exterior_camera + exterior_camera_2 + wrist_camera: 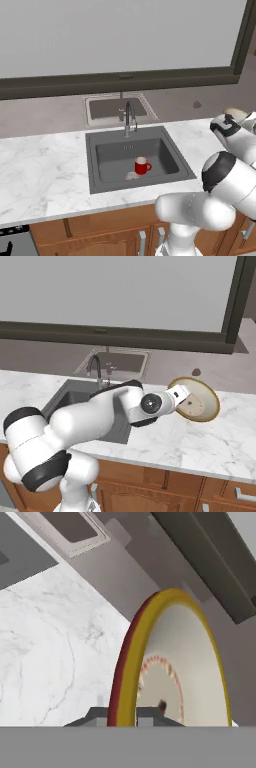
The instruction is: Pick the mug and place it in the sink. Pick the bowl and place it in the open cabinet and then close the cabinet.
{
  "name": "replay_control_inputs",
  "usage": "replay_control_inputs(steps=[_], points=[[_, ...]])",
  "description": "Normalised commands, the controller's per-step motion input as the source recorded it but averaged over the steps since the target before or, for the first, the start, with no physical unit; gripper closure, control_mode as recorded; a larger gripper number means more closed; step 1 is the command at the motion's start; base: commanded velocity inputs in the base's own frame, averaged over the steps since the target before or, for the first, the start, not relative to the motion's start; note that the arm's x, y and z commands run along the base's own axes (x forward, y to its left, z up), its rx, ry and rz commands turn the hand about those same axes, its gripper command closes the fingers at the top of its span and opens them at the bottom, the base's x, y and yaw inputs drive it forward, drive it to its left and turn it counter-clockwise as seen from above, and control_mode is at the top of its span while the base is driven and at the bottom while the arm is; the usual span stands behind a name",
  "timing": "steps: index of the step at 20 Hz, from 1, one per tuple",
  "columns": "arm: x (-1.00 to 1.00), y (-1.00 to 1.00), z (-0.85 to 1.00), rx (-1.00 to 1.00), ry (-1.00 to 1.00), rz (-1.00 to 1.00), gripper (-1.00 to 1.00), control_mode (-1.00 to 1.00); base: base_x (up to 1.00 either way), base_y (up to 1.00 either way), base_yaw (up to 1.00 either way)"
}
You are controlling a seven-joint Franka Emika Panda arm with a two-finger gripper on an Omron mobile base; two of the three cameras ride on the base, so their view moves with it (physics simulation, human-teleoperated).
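The bowl [197,399] is in my gripper [181,396], lifted clear of the bench [200,443] and tipped on edge, its cream inside with the speckled centre facing the right base camera. My gripper is clenched on the bowl's rim: in the hand view the rim [131,662] runs straight up from between my finger tips, yellow-tan on the edge and darker brown-red on the outer wall. In the left base view a sliver of the bowl shows above my wrist at the far right.

The mug [142,165] stands upright in the sink [100,165], on the basin floor towards the near right, handle pointing right. A small pale object [132,175], too small to identify, lies on the basin floor just beside the mug, to its front left. The chrome faucet [128,119] rises from the back rim of the sink, at the middle.

The bench is white marble with grey veining and runs to both sides of the sink. Below it are brown wooden drawer fronts [150,488] with grey handles. Behind the bench the wall carries a dark-framed window [120,40]. A small dark mark [196,372] sits on the wall surface behind the bowl; I cannot tell what it is.

My arm reaches from the base across the sink's right side to the bowl, which hangs over the bench well to the right of the sink.
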Motion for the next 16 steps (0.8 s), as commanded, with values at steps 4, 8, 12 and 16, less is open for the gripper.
replay_control_inputs(steps=[4, 8, 12, 16], points=[[-0.17, 0.01, 1.00, -0.01, -0.01, 0.06, 1.00, -1.00, 0.00, 0.00, 0.00], [-0.26, 0.19, 1.00, -0.01, 0.00, 0.11, 1.00, -1.00, 0.00, 0.00, 0.00], [-0.36, 0.28, 0.85, -0.03, 0.07, 0.13, 1.00, -1.00, 0.00, 0.00, 0.00], [-0.29, 0.32, 0.73, -0.01, 0.13, 0.10, 1.00, -1.00, 0.00, 0.00, 0.00]])
